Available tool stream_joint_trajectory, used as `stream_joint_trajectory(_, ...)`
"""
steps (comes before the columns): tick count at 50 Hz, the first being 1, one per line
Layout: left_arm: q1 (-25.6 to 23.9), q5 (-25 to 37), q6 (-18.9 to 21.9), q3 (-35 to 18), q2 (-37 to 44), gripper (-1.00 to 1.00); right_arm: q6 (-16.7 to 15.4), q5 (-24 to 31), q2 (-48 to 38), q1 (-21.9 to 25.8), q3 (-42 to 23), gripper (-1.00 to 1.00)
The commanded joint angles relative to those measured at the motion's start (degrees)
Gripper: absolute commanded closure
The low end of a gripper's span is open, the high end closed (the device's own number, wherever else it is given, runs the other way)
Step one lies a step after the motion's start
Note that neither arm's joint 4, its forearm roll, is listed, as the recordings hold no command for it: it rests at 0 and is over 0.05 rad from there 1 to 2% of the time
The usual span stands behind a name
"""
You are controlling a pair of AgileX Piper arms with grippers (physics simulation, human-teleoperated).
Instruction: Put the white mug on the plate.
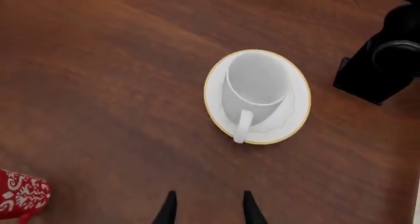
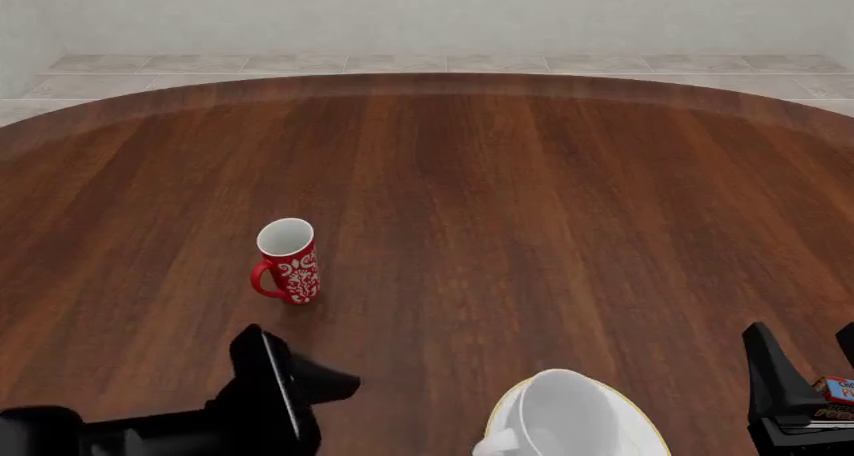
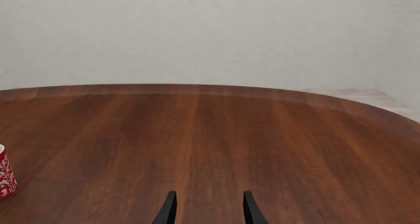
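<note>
On the plate (image 1: 298, 111), white mug (image 1: 256, 89), front view cropping both; both arms' jaws spread, empty.

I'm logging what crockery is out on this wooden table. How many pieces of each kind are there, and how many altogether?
Mugs: 2, the plain glossy white mug and the smaller red mug with white floral pattern.
Plates: 1, the round white plate with a thin gold rim, under the white mug.
Total: 3.
</note>
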State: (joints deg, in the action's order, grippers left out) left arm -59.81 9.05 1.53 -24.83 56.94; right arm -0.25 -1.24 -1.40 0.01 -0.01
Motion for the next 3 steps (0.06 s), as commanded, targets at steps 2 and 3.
stream_joint_trajectory(2, 1.9, 5.4, -0.9, 2.5, -10.2, -1.00, 0.0, 0.0, 0.0, 0.0, 0.0, -1.00)
stream_joint_trajectory(3, 2.0, 5.9, -1.0, 2.9, -11.3, -1.00, 0.0, 0.0, 0.0, 0.0, 0.0, -1.00)
